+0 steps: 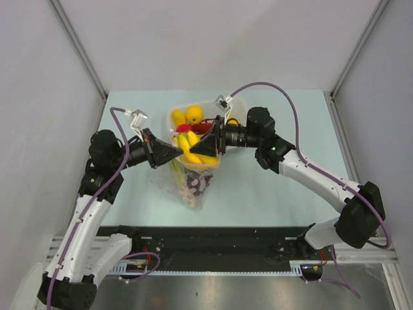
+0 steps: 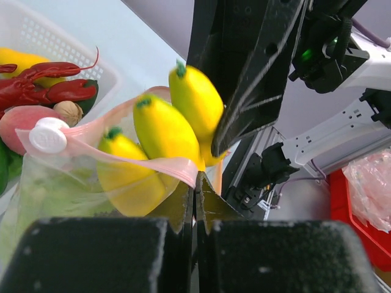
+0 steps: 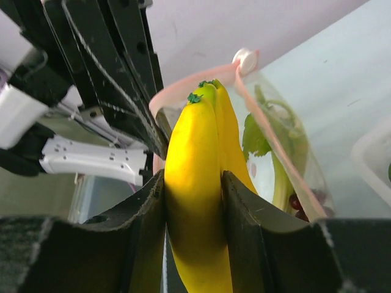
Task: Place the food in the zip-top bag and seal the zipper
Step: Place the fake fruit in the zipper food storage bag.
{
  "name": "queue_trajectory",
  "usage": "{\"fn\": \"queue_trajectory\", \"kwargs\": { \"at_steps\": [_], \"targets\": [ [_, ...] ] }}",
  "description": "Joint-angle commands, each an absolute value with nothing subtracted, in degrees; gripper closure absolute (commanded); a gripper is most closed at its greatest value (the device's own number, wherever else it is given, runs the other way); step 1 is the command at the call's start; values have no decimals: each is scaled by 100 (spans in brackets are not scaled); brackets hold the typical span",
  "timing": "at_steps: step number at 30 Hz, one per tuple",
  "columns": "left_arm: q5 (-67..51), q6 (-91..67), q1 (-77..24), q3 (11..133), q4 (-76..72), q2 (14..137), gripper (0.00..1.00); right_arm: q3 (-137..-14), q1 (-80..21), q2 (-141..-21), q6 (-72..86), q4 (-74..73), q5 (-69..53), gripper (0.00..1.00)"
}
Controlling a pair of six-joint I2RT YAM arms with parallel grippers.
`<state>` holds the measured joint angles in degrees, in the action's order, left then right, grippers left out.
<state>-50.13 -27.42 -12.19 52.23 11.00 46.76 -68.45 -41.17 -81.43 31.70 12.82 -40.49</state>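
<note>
Left fingers [image 1: 175, 154] fully together, pinching the zipper [image 2: 131, 160] at the mouth of the zip-top bag [image 1: 197, 201], mouth held up. Right fingers [image 1: 197, 149] partway apart, clamped on yellow bananas [image 3: 197, 152]; banana tips sit inside the zipper loop. Bag bottom lies on bench [image 1: 271, 181] btwn arms, w/ grapes [image 1: 192, 183] + green stalk [image 3: 278, 177] inside. Red lobster [image 2: 49, 85] etc. in white basket [image 1: 205, 103] just behind.

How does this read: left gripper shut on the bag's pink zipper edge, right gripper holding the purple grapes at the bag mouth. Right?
One thing is off: the right gripper holds the yellow bananas, not the purple grapes, as the right wrist view shows. The left gripper is shut on the pink zipper edge, as you said.
</note>
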Motion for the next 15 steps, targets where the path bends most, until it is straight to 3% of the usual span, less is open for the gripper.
{"fn": "queue_trajectory", "kwargs": {
  "at_steps": [1,3,6,7,8,10,15],
  "targets": [
    [-5212,-2637,-1187,5379,782,4588,100,-6855,-4166,-8007,2102,775,-4745,100],
    [-5247,-2575,-1187,5396,782,4605,100,-6855,-4218,-7884,1551,502,-4755,100],
    [-5370,-2488,-1187,5405,773,4605,100,-6855,-4359,-7595,803,-139,-4562,57],
    [-5466,-2470,-1187,5423,782,4614,100,-6855,-4377,-7542,722,-254,-4544,21],
    [-5502,-2435,-1187,5432,800,4614,100,-6855,-4377,-7445,660,-281,-4535,14],
    [-5563,-2408,-1187,5449,817,4632,100,-6864,-4359,-7164,580,-177,-4474,4],
    [-5704,-2180,-1187,5519,1045,4684,100,-7005,-4088,-6742,782,141,-4211,4]
  ]
}}
